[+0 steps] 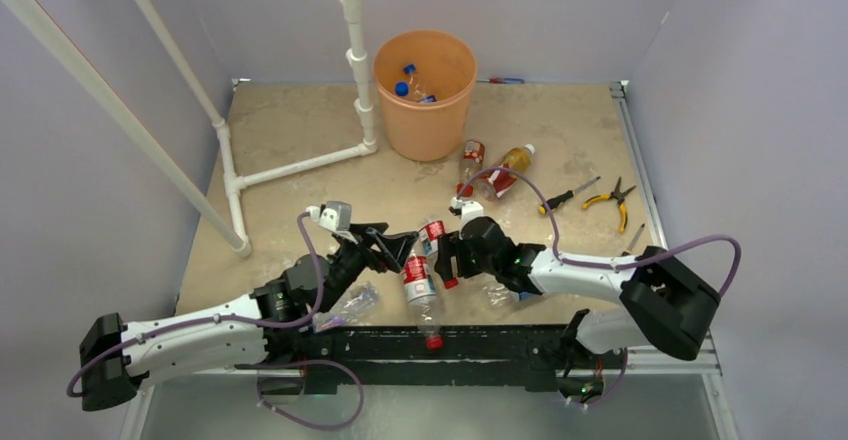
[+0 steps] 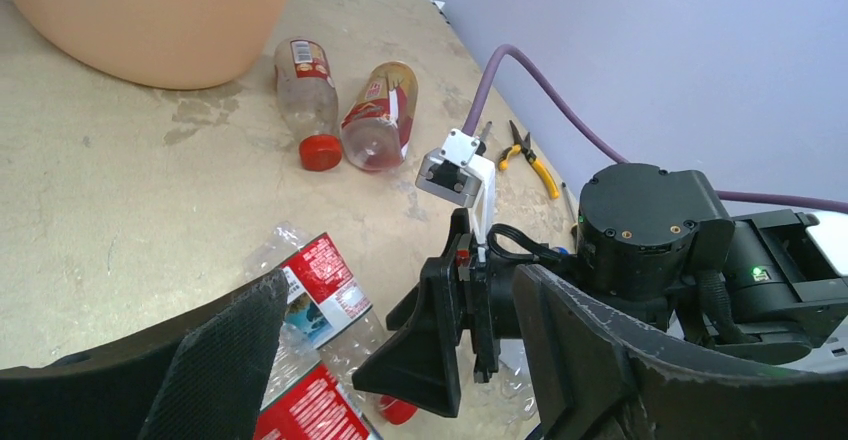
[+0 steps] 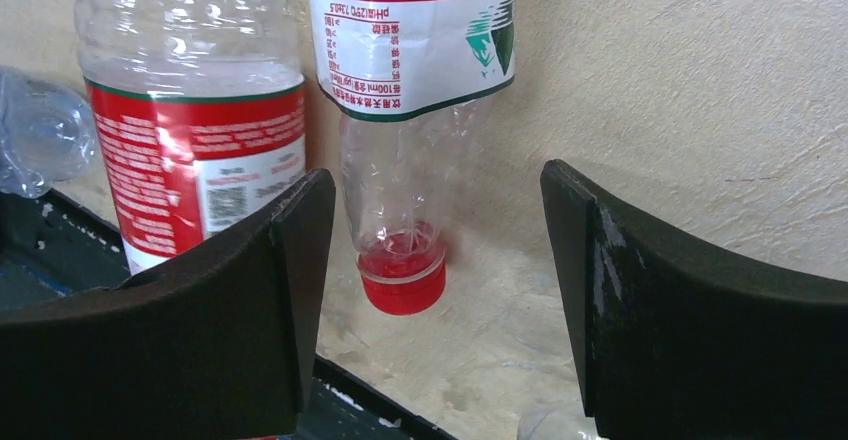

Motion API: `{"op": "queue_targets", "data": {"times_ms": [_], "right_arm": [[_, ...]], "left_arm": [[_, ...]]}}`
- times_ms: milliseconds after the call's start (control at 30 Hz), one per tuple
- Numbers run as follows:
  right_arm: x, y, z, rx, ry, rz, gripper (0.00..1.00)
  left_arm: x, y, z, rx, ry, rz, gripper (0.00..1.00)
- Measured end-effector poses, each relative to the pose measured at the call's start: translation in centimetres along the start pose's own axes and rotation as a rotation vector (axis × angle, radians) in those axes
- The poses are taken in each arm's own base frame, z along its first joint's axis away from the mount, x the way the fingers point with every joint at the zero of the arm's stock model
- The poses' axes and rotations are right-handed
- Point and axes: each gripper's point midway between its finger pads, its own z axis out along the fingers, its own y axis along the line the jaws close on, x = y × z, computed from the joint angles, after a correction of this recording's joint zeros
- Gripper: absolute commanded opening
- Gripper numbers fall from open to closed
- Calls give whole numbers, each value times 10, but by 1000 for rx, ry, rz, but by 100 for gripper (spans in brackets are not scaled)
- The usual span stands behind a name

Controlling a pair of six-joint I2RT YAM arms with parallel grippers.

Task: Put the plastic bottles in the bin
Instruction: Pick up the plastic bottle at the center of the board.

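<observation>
The orange bin [image 1: 425, 90] stands at the back with blue-capped plastic bottles [image 1: 405, 80] inside. Two red-labelled bottles [image 1: 422, 278] lie mid-table between my grippers, one red cap [image 1: 432, 341] pointing at the front rail. My left gripper [image 1: 395, 245] is open beside them; its wrist view shows the labels [image 2: 320, 285] past its fingers [image 2: 220, 360]. My right gripper [image 3: 440, 290] is open, its jaws straddling the neck and red cap [image 3: 403, 280] of one bottle without touching. The other bottle [image 3: 190, 110] lies to its left. Two more bottles [image 1: 470, 165] [image 1: 507, 170] rest near the bin.
A white pipe frame [image 1: 355, 60] stands left of the bin. A screwdriver [image 1: 568, 197] and yellow pliers [image 1: 612, 200] lie at the right. Crushed clear bottles [image 1: 350, 305] [image 1: 497, 293] sit by the black front rail [image 1: 480, 345]. Walls close in on three sides.
</observation>
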Motion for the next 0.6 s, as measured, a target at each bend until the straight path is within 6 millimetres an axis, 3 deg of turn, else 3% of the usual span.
{"op": "queue_targets", "data": {"times_ms": [200, 333, 467, 600], "right_arm": [[5, 1, 6, -4, 16, -11, 61], [6, 3, 9, -14, 16, -20, 44], [5, 3, 9, -17, 14, -22, 34], [-16, 5, -8, -8, -66, -12, 32]], "left_arm": [[0, 3, -2, -11, 4, -1, 83], [2, 5, -2, -18, 11, 4, 83], [3, 6, -3, -21, 15, 7, 83], [3, 6, -3, -24, 15, 9, 82]]}}
